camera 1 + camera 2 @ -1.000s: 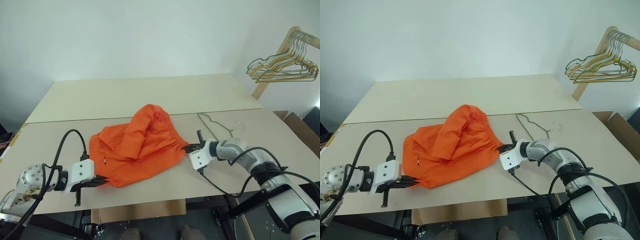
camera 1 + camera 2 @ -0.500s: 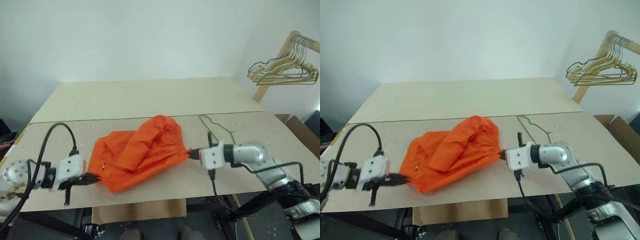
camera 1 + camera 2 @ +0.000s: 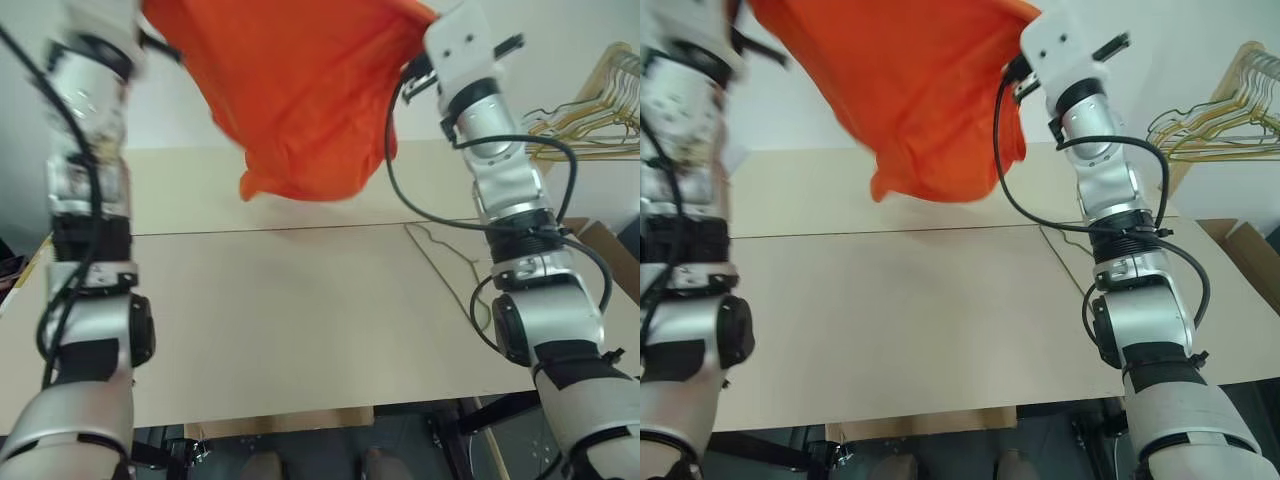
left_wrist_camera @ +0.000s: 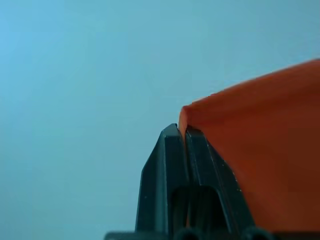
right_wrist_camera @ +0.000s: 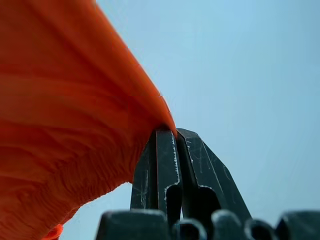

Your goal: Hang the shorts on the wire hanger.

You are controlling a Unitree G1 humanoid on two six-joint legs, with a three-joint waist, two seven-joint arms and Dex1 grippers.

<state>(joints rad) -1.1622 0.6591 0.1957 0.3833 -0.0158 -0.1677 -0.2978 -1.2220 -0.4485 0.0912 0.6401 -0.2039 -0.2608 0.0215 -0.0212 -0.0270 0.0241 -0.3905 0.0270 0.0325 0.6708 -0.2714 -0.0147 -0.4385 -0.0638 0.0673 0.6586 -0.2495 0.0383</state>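
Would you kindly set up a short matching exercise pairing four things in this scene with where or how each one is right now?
1. shorts
2. wire hanger
3. cluster of hangers
4. left gripper

a. lying on the table
b. hanging on the wooden rack
c. shut on an orange edge
d. held up between both arms

Pairs: 1-d, 2-a, 3-b, 4-c

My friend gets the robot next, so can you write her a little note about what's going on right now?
Left gripper: shut on one edge of the shorts.
Right gripper: shut on the opposite edge.
The shorts hang in the air between both raised arms, clear of the table.
The wire hanger lies flat on the table beside the right arm, untouched.
Done: shorts picked up.
Left: get them onto the hanger.
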